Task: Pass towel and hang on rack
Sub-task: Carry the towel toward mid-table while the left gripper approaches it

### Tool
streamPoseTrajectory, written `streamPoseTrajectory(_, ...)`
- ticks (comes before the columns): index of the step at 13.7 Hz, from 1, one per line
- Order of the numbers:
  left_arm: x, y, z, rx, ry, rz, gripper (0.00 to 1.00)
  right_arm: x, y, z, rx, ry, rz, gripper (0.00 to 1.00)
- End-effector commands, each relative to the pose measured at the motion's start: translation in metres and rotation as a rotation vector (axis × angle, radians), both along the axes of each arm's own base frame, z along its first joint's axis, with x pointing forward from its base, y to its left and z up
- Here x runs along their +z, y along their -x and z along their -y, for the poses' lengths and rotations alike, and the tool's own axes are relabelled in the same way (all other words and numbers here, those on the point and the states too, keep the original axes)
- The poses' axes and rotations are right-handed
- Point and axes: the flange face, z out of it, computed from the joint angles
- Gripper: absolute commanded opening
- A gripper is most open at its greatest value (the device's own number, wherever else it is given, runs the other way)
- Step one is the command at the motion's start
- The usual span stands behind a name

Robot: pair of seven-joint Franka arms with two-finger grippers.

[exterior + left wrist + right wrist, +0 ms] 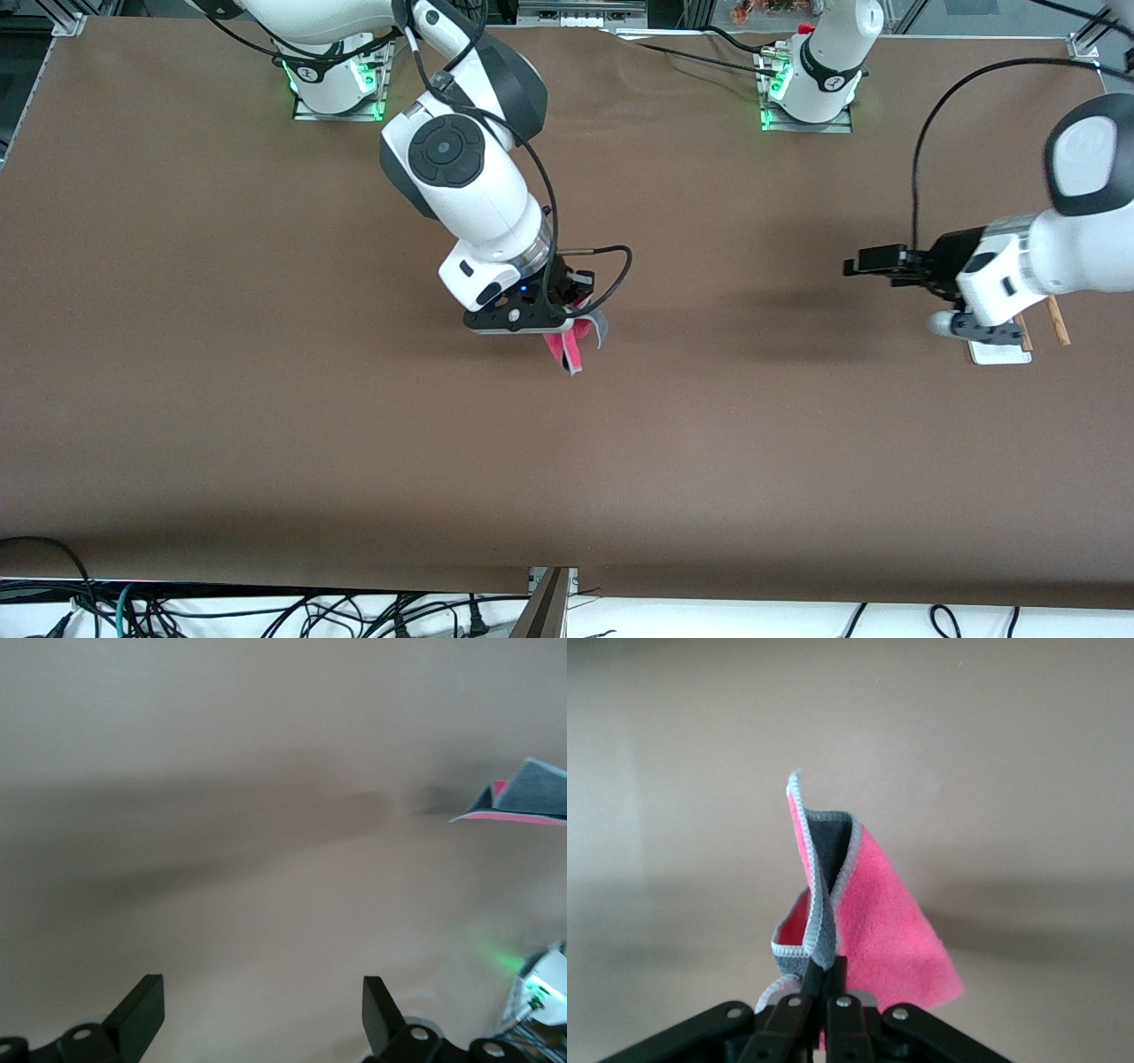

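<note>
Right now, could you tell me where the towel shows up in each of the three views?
Front view: the towel hangs from the shut right gripper, mid-table.
Left wrist view: small, at the picture's edge, over the table.
Right wrist view: centre, pinched at its grey edge.
Shared landmark: the brown table.

rack (1001, 353): mostly hidden under the left arm's wrist; only a corner of the white base and two short ends of the wooden rods show.
towel (571, 344): upper part covered by the right gripper (576, 310) in the front view; cut off by the picture's edge in the left wrist view.
left gripper (264, 1010): only the finger ends show in its own view.
right arm's base: partly hidden by the arm.
</note>
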Motion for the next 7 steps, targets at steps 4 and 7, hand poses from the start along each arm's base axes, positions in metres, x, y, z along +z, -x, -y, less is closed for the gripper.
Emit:
streamPoseTrajectory(4, -0.043, 0.006, 0.115, -0.194, 0.152, 0.134, 0.94, 0.025, 0.019, -0.027, -0.033, -0.089, -0.004, 0.0)
streamPoseTrajectory(7, -0.056, 0.009, 0.16, -0.323, 0.209, 0.219, 0.94, 0.031, 0.026, -0.034, -0.046, -0.113, -0.012, 0.0)
